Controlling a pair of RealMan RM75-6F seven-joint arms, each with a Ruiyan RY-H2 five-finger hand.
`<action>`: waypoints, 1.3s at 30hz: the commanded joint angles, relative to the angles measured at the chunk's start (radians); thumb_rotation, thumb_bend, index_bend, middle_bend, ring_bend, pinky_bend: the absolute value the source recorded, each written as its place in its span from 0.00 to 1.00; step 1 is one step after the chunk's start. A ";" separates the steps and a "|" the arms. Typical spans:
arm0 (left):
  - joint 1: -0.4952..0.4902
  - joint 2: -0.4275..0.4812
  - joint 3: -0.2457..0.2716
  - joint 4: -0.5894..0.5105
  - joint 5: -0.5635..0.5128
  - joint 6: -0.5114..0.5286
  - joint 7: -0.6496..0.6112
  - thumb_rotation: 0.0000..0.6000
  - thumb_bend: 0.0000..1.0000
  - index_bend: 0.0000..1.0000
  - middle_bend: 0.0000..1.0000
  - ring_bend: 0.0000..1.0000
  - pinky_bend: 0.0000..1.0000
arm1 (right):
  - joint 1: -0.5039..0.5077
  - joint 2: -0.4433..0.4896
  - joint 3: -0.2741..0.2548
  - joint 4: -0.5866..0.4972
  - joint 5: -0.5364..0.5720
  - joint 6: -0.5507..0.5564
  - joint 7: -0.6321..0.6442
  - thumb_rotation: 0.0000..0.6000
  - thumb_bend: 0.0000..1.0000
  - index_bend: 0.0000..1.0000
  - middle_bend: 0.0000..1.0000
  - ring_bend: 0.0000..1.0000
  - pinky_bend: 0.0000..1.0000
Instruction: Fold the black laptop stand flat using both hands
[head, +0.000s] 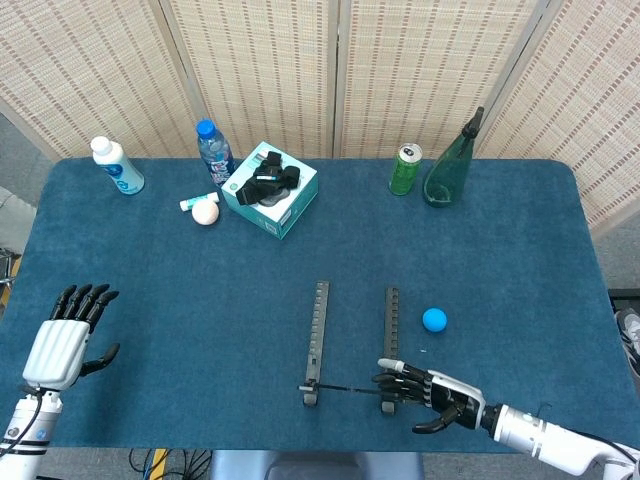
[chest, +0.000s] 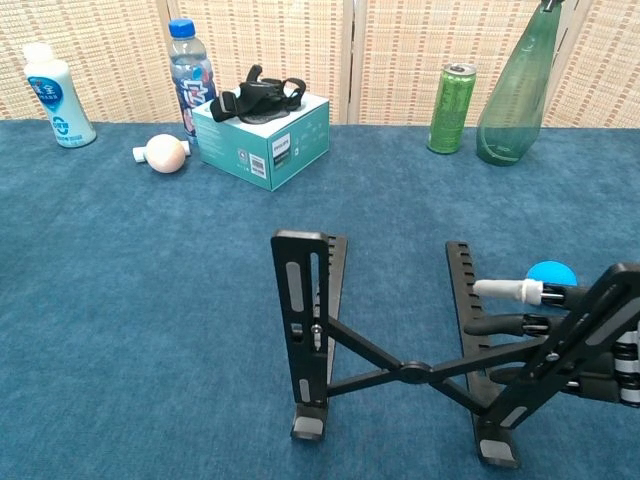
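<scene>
- Head view, laptop stand (head: 352, 345): black, still unfolded, standing near the front edge of the blue table (head: 150, 290); I see two slotted rails running front to back, joined by a thin cross brace at the near end.
- Head view, right hand (head: 432, 392): I have it at the stand's right rail, fingers stretched toward the rail's near end and held well above it; I cannot tell whether it grips.
- Head view, left hand (head: 62, 340): at the front left corner, well apart from the stand, fingers straight and spread, holding nothing.
- Head view, other items: blue ball (head: 433, 319) just right of the right rail; white bottle (head: 117, 166) at back left; clear water bottle (head: 214, 152) with blue cap; small pale ball (head: 205, 212); teal box (head: 270, 189) with a black strapped object on top; green can (head: 404, 169); dark green glass bottle (head: 452, 162).
- Chest view, stand: left upright leg raised, right leg tilted, crossed braces meeting at a centre pivot.
- Chest view, right hand: fingers (chest: 520, 324) reach in from the outer side above the right rail behind the tilted leg, one finger with a white tip; grasp not confirmable.
- Chest view, writing: white bottle label carries blue Chinese characters, roughly "安全"; the teal box bears small white print I cannot read; can lettering illegible.
</scene>
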 joint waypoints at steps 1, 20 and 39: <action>-0.002 0.000 0.000 0.002 0.000 -0.004 -0.001 1.00 0.24 0.14 0.11 0.06 0.01 | 0.001 -0.004 -0.007 0.005 -0.005 0.007 0.012 1.00 0.00 0.00 0.13 0.08 0.02; -0.160 -0.032 -0.002 0.081 0.057 -0.222 -0.187 1.00 0.24 0.15 0.11 0.06 0.01 | -0.015 0.311 0.088 -0.160 0.096 0.196 -0.223 1.00 0.00 0.00 0.13 0.08 0.02; -0.408 -0.163 0.038 0.165 0.170 -0.474 -0.667 1.00 0.24 0.29 0.14 0.06 0.01 | -0.044 0.364 0.163 -0.209 0.128 0.116 -0.221 1.00 0.00 0.00 0.12 0.08 0.02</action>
